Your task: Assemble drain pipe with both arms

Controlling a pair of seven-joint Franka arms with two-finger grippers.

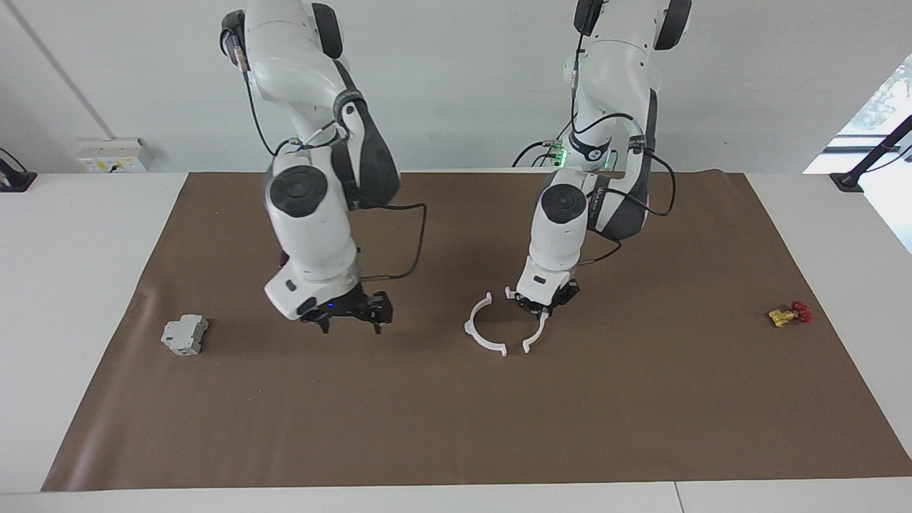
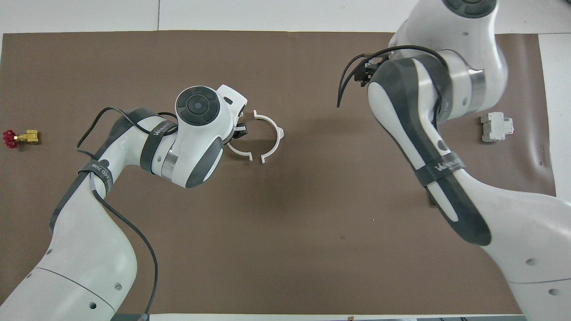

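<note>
Bringing one half-ring [image 1: 536,335] clenched in the left gripper [image 1: 539,311] up against the other half-ring [image 1: 479,329], which lies mid-surface with its open side facing it so the tabs can likely meet, while the right gripper [image 1: 349,313], fingers released and empty, hangs above the brown mat [image 1: 641,413].

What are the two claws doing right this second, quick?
Left gripper: shut on one white half-ring, bringing it up against the other half-ring lying on the mat.
Right gripper: open, holding nothing, raised over the mat.
</note>
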